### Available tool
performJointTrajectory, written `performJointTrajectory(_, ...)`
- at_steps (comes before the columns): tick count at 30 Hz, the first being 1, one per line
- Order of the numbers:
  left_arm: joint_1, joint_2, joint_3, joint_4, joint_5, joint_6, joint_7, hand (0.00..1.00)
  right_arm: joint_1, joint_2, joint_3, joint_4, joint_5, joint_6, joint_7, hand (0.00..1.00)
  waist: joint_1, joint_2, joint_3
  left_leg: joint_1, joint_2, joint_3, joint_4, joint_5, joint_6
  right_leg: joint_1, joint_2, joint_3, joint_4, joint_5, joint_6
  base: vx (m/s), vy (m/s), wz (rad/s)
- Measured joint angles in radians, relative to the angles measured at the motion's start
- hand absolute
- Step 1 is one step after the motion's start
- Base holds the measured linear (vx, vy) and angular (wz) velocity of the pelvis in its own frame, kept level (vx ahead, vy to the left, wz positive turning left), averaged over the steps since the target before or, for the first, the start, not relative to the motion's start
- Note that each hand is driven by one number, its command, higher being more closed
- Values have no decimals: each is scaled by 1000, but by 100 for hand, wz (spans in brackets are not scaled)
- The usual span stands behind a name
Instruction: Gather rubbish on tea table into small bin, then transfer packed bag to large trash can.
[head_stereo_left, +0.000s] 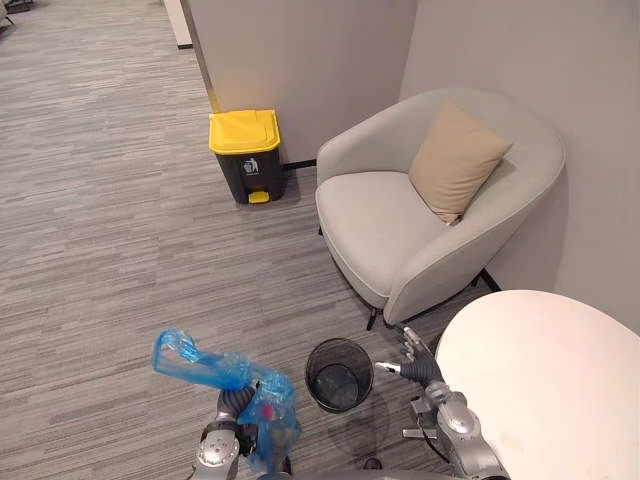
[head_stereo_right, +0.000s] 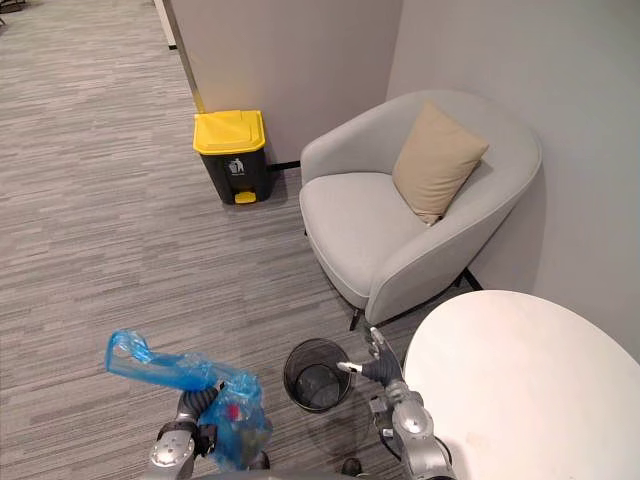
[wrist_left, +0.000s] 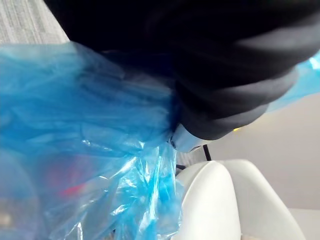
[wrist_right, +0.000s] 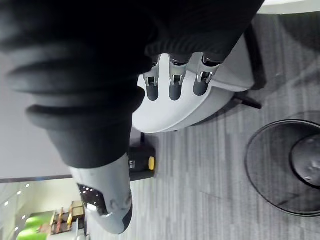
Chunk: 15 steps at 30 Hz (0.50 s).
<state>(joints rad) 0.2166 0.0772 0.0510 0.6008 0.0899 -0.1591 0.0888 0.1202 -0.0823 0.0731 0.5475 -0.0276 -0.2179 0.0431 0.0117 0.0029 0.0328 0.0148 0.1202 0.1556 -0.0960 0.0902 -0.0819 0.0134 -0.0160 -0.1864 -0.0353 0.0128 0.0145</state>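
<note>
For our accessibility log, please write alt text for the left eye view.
A blue plastic bag hangs at the robot's left hand, beside a black mesh bin on the carpet. Beyond stand a yellow-lidded trash can and a grey armchair.

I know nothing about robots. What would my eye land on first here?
The bright blue plastic bag, bunched around the robot's left hand low in the head views, with something red inside. Next, the yellow-lidded trash can against the far wall, beside an armchair with a tan cushion. The open right hand hangs by a small black mesh bin.
</note>
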Motion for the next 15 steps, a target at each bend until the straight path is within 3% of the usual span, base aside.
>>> performJointTrajectory(15, 43, -36, -3, 40, 0, 1, -22, 100, 14, -1, 5, 69, -22, 15, -17, 0, 3, 14, 8, 14, 1, 53, 0, -8, -2, -31, -4, 55, 35, -11, 15, 2, 5, -10)
